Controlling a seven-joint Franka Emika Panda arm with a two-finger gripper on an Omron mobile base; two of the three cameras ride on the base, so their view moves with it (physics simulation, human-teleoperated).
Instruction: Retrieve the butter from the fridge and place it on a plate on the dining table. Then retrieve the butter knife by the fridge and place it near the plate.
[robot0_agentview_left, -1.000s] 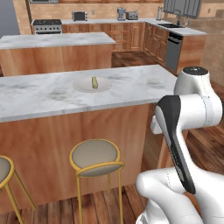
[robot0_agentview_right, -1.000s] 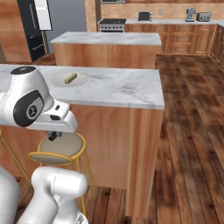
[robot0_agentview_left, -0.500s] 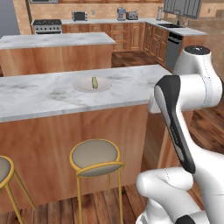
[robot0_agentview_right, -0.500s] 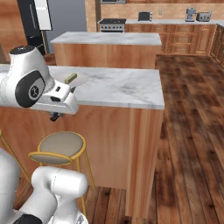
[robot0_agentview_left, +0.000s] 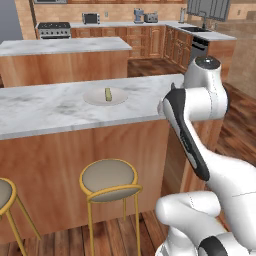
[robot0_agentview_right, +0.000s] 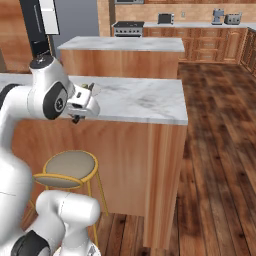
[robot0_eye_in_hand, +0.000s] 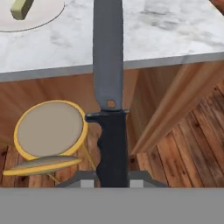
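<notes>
The knife (robot0_eye_in_hand: 109, 109), judged stiff, light and slick-bladed, is held by its handle in the closed hand (robot0_eye_in_hand: 112, 177), blade pointed over the worktop (robot0_eye_in_hand: 166, 35) edge, short of the plate (robot0_agentview_left: 105, 96) where the butter (robot0_agentview_left: 107, 94) lies.

The glossy white, round-bodied robot arm (robot0_agentview_left: 200, 165) is showing smooth moulded link shells. A long black tapered stripe is running along one link. Dark grey circular caps are covering the joint ends. A small dark connector is protruding beneath the wrist housing.
</notes>
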